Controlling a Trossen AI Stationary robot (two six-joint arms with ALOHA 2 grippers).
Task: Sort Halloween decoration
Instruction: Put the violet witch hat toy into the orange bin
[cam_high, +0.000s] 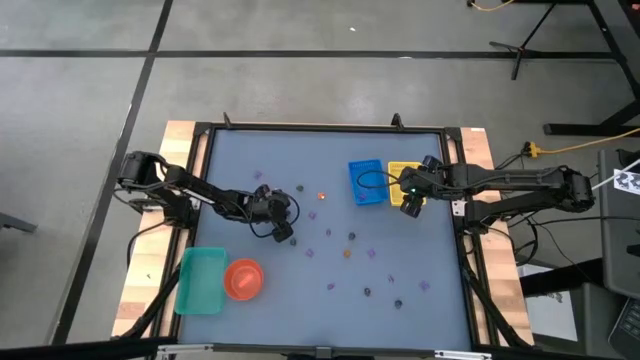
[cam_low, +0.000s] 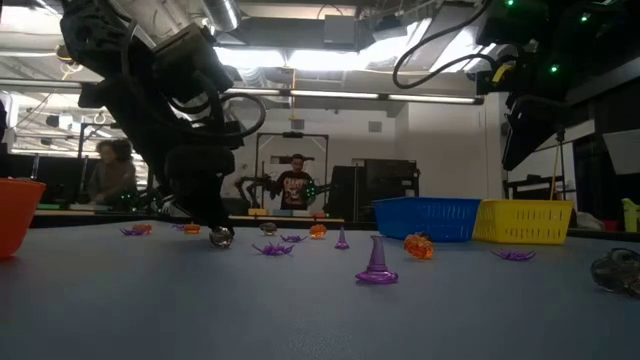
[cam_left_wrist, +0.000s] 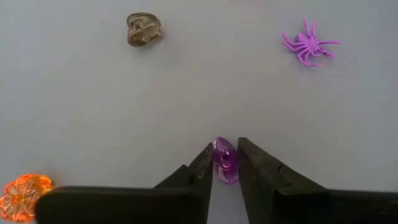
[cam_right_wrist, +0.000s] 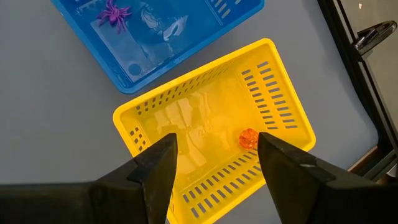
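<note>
A: Starting at the orange bowl (cam_high: 243, 279) beside the green tray (cam_high: 201, 280) — where is the left arm?

B: It reaches in from the table's left edge, stretched low, and its wrist bends down up and to the right of the bowl. The left gripper (cam_left_wrist: 225, 163) points at the tabletop, fingers drawn in narrow, with a small purple piece (cam_left_wrist: 224, 159) between the fingertips. Both tips look to be against it, and the piece is at table level.

A: What lies around that gripper?

B: A dark grey piece (cam_left_wrist: 143, 28) and a purple spider (cam_left_wrist: 307, 46) ahead of it, an orange piece (cam_left_wrist: 22, 195) off to one side. More small pieces are scattered to the right of the bowl, across the middle of the table.

A: And farther right?

B: Well right of the bowl stands the blue tray (cam_high: 366, 181), with the yellow tray (cam_right_wrist: 211, 137) close by its far side. The right arm comes in from the table's right edge, and the right gripper (cam_right_wrist: 216, 158) hangs over the yellow tray, fingers spread wide with nothing between them. An orange bead (cam_right_wrist: 248, 139) lies in the yellow tray, another purple spider (cam_right_wrist: 112, 12) in the blue one
</note>
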